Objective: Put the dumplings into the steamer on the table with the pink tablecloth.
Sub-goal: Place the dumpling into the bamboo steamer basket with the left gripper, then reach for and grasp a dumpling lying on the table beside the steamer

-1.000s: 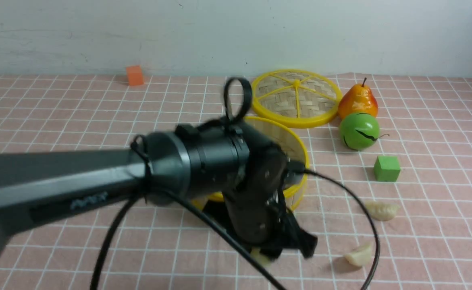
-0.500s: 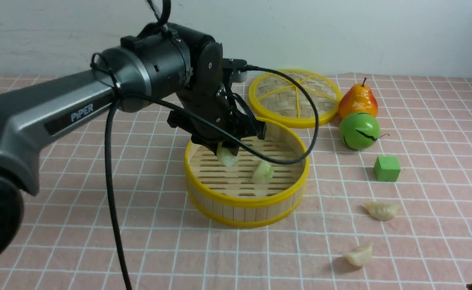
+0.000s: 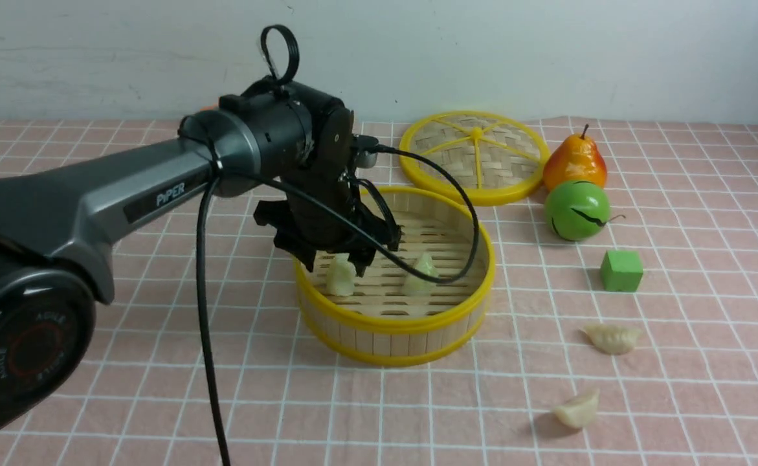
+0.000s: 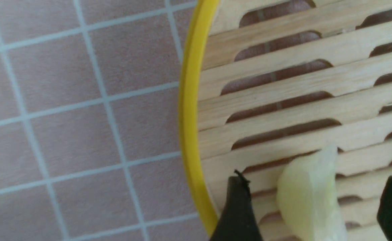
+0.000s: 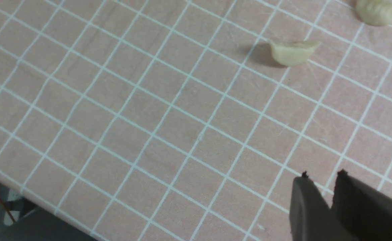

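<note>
You can read "PiPER" lettering [image 3: 171,192] in white on the left arm's grey link; the writing on its base joint is too blurred to make out. That arm reaches across to the steamer [image 3: 395,323] with its wrist bent down. The left hand [image 3: 334,266] is inside the rim, fingers apart on either side of the first dumpling [image 3: 340,278], which it has just set down on the slats. A second dumpling [image 3: 423,275] sits beside it. A third dumpling [image 3: 613,338] and a fourth dumpling [image 3: 577,410] lie on the pink tablecloth [image 3: 288,401] covering the counter [image 3: 709,362], right of the steamer. Your right hand [image 5: 323,182] hovers over the cloth apart from them, fingers nearly together and empty.
</note>
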